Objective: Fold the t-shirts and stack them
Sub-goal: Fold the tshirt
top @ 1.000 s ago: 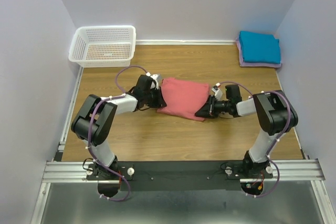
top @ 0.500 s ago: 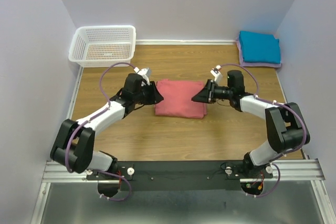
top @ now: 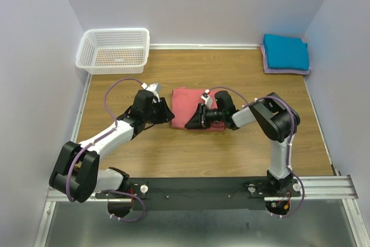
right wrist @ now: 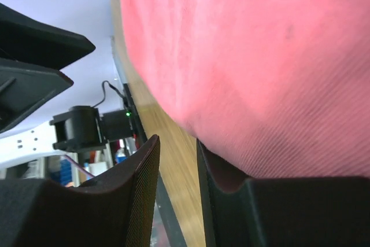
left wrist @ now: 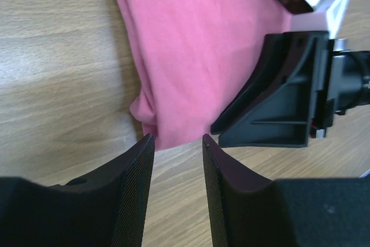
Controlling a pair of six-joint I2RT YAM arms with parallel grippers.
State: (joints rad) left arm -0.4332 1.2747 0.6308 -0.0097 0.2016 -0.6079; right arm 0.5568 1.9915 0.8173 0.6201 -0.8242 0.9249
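The salmon-pink t-shirt (top: 191, 101) lies folded on the wooden table in the middle; it shows in the left wrist view (left wrist: 196, 44) and fills much of the right wrist view (right wrist: 254, 56). My left gripper (top: 169, 115) is open and empty, just off the shirt's left near corner, with bare wood between its fingers (left wrist: 178, 137). My right gripper (top: 189, 124) lies low across the shirt's near edge, pointing left, jaws slightly apart with wood between them (right wrist: 176, 140); the cloth rests over one finger (right wrist: 231, 172). The teal-blue t-shirt (top: 285, 52) lies folded on the pale lavender t-shirt (top: 266, 65) at the back right.
A white lattice basket (top: 114, 50) stands at the back left corner. Walls close in the table on three sides. The right gripper's body (left wrist: 283, 102) shows close by in the left wrist view.
The right arm has swung from the shirt's right side across to its near left edge. The left gripper has drawn back a little toward the near left.
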